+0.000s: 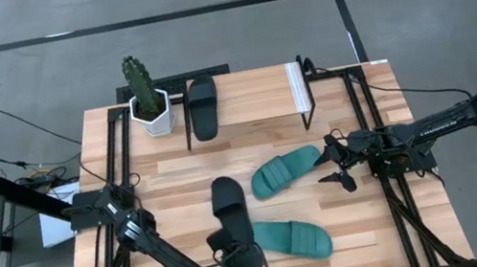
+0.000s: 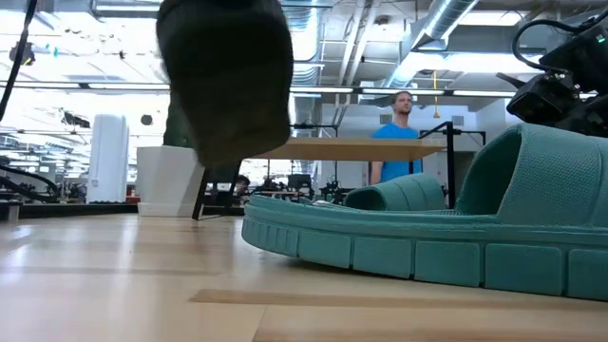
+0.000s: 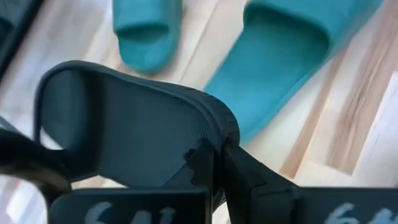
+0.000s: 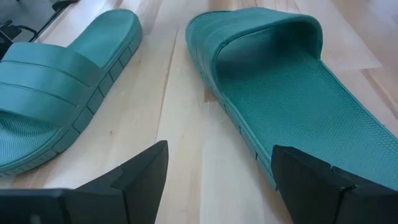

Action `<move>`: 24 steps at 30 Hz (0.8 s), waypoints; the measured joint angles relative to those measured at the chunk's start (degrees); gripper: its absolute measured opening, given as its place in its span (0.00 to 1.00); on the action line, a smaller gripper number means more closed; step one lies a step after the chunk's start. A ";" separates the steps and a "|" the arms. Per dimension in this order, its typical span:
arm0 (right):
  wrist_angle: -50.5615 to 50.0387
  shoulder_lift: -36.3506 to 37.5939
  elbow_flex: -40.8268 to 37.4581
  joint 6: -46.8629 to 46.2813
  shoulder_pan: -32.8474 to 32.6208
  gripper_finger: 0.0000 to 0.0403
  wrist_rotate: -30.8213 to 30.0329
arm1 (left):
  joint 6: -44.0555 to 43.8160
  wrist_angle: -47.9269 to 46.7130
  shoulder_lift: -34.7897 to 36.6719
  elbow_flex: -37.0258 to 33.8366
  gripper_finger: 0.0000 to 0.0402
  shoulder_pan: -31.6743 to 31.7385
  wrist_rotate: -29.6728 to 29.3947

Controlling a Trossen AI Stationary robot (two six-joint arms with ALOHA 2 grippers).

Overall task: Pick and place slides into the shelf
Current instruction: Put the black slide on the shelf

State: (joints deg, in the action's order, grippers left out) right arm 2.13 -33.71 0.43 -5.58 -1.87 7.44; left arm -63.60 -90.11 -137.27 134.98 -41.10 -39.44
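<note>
**One slide shelved, one in the air, two teal ones waiting**

The left gripper (image 1: 230, 247), low on the table at about 6 o'clock in the high view, is clamped on the edge of a black slide (image 1: 230, 208); in the left wrist view its two fingers (image 3: 239, 171) pinch the rim of the dark sole (image 3: 134, 124) between them. The low view shows that slide (image 2: 228, 76) hanging clear above the tabletop, so it looks lifted rather than resting. From the gripper the slide extends toward 12 o'clock, pointing at the shelf.

The right gripper (image 1: 341, 167), at about 3 o'clock, has its fingers spread wide with nothing between them. It sits just beside the heel end of the upper teal slide (image 1: 286, 171), and the right wrist view shows that slide (image 4: 292, 93) lying directly ahead of the fingers (image 4: 140, 171), not yet gripped.

The second teal slide (image 1: 292, 238) lies flat on the wooden table (image 1: 393, 243), just to the 3 o'clock side of the left gripper.

Farther out, toward 12 o'clock, stands the shelf (image 1: 248, 103), its light panel framed in black with a white end on the 3 o'clock side. One black slide (image 1: 203, 106) already lies at its 9 o'clock end. A potted cactus (image 1: 147, 96) stands just beyond that end.

Judged from this layout, the task is roughly a quarter done: one slide placed, a second picked up and yet to be carried across, and both teal slides left to take. In the room behind, a person in a blue shirt (image 2: 393, 133) stands well away from the table.
</note>
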 joint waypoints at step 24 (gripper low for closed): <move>-0.03 -0.02 0.02 0.00 0.00 0.67 0.00 | 36.17 7.29 9.25 -0.11 0.00 10.37 -13.94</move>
State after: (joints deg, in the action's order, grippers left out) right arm 2.10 -33.74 0.45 -5.58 -1.87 7.44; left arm -27.43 -82.82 -128.02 134.87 -30.73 -53.38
